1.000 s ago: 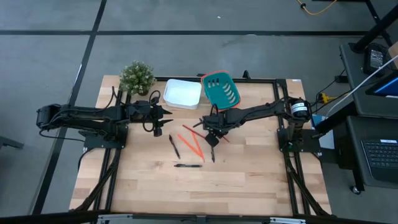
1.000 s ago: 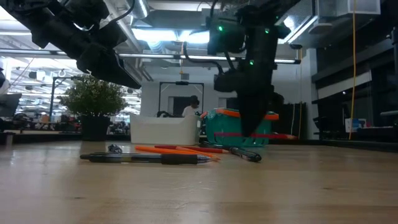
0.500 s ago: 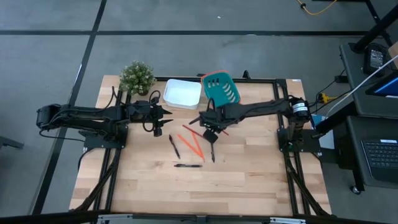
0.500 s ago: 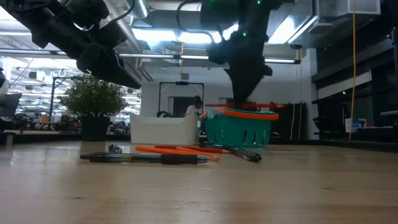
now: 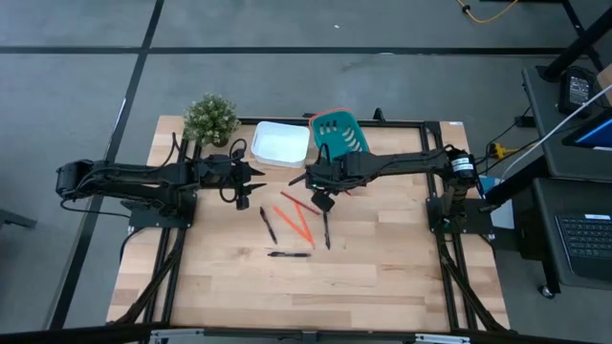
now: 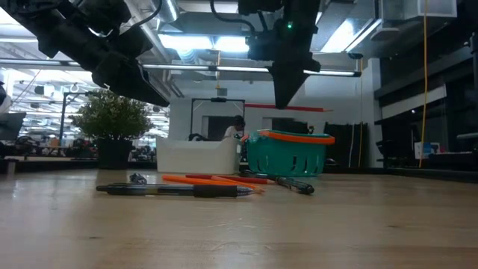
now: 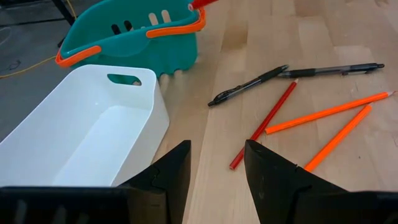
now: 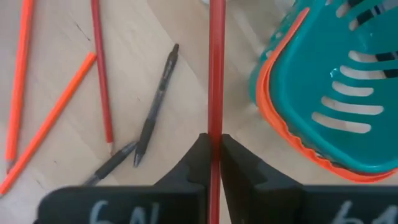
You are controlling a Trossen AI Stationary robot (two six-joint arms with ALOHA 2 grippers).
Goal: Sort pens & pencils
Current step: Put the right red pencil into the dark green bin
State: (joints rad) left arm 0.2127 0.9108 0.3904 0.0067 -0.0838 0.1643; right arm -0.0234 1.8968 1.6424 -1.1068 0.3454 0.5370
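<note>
My right gripper is shut on a red pencil and hangs above the table just beside the teal basket; the low view shows the pencil level, above the basket's rim. Two orange pencils and a red one lie flat on the wood. Black pens lie around them. My left gripper waits open near the white bin, holding nothing. My right gripper pinches the red pencil's shaft between its two fingers, about midway along it as the low view shows. The fingers come steeply from above and lie across the pencil. The pencil is level and lifted clear of the table.
A potted plant stands at the far left corner beside the white bin. The black frame rails run along the table's edges. Bare wood lies toward the near edge.
My right gripper has risen from just above the table to above the basket's rim, carrying the red pencil level with it, and its wrist has turned somewhat. It has drifted slightly toward the far edge. The pens and pencils on the table have not moved.
</note>
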